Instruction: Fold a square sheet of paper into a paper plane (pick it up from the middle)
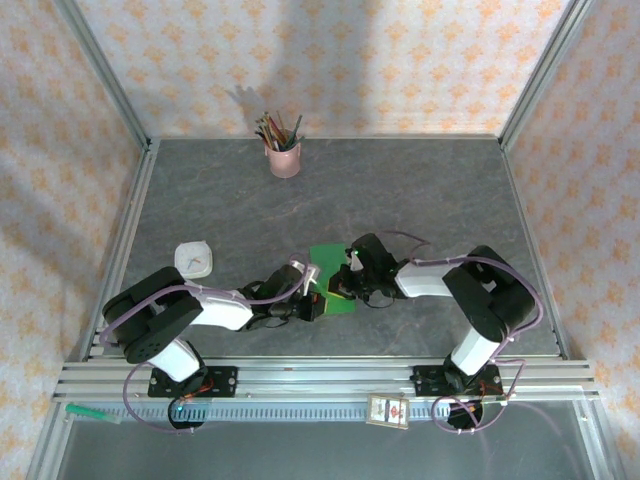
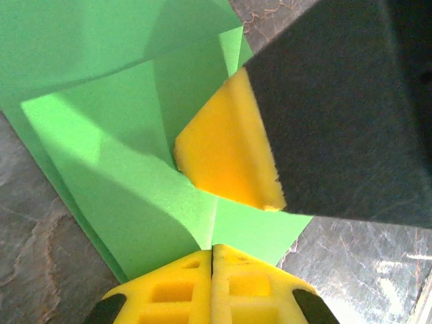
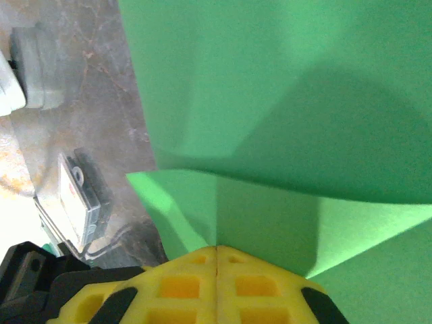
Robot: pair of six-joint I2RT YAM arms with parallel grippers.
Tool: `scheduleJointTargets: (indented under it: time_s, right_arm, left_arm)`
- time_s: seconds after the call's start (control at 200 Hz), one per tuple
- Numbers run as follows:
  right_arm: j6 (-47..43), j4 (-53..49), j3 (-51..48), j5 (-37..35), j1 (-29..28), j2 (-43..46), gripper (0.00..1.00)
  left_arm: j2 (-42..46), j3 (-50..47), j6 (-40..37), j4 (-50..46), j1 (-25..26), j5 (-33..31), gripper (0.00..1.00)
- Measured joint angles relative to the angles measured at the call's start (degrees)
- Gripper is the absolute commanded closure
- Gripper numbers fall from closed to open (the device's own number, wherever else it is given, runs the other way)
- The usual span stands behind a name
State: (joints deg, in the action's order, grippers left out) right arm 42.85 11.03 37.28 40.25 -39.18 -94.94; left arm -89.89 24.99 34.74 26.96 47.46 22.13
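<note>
Creasing the green sheet, both claws on it

On the grey table (image 1: 430,200), the square sheet of paper (image 1: 325,258) lies in the middle, just ahead of my two arms. It is not flat. I see slanted flaps and one centre crease, but no slim dart, so I judge we are in the middle folds and the plane is not finished.

The left gripper (image 2: 212,255) has its yellow tips pressed together. The crease runs straight into their seam, so it looks to pinch the sheet at its near edge. The right gripper (image 3: 217,253) is closed the same way on the paper, with a flap standing up over it. One pad (image 2: 226,152) of it rests on the fold, close to my left tips.

For the next move, I think one claw must hold the sheet while the other brings the flap over and presses along the line. The claws are very near each other, so I would go slowly, so as not to tear the paper or collide.
</note>
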Motion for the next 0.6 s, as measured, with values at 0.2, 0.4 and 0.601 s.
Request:
scheduleJointTargets:
  time_s: [0.2, 0.4, 0.601]
  right_arm:
    - [0.0, -1.1, 0.1, -0.4, 0.2, 3.5, 0.93]
    - [0.7, -0.2, -0.3, 0.2, 0.1, 3.3, 0.93]
    - [0.8, 0.8, -0.7, 0.5, -0.3, 1.6, 0.94]
  left_arm:
    - [0.0, -0.4, -1.1, 0.8, 0.0, 0.0, 1.00]
    - [0.1, -0.4, -1.8, 0.7, 0.0, 0.0, 1.00]
    - [0.3, -0.3, -2.3, 0.2, 0.0, -0.1, 1.00]
